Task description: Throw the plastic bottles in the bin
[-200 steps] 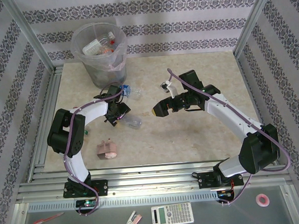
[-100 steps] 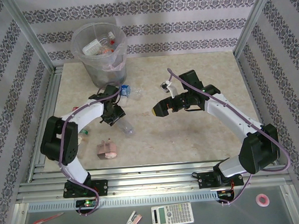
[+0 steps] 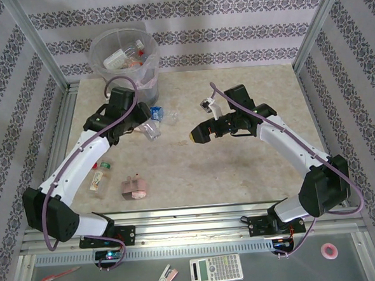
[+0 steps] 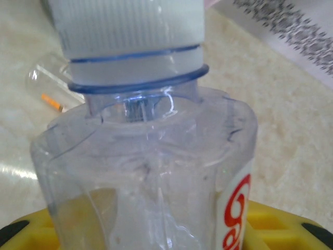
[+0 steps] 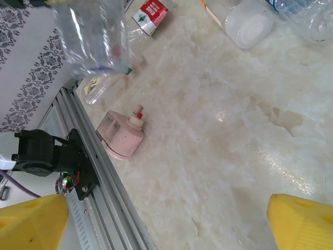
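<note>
Top external view: the left tool (image 3: 142,123) grips a clear bottle (image 3: 151,130), so lift it above the bin (image 3: 122,87) just beyond before opening, while the right tool (image 3: 200,134) hangs wide open.

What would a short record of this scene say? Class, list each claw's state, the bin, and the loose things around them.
left claw: shut on clear bottle with white cap and red lettering
right claw: open, holding nothing
bin: upright, bottles already inside
green-capped bottle: lying loose, left side
blue-labelled bottle: lying loose, near the bin
pink object: lying loose, near edge
</note>
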Action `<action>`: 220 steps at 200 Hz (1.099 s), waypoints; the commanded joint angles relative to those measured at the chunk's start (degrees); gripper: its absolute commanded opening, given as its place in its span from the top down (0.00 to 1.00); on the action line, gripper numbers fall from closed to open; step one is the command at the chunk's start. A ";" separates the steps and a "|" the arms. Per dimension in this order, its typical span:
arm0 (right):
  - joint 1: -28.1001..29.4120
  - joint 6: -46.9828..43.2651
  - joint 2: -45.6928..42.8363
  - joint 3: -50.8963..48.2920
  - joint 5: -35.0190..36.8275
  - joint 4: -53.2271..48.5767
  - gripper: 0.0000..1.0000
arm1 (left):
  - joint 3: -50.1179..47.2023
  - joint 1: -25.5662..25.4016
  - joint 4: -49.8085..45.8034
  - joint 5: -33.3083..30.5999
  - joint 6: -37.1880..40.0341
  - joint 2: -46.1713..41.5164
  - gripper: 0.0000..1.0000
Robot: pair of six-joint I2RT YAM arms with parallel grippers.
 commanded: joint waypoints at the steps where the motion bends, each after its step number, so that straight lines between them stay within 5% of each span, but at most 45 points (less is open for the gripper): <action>1: 0.12 -0.28 0.39 1.58 -1.26 0.84 0.02 | 3.42 -0.81 2.94 -2.41 5.14 -1.66 0.51; 220: 0.16 0.06 5.11 7.60 0.00 1.48 0.02 | 31.17 -0.90 30.06 -4.74 36.04 5.31 0.57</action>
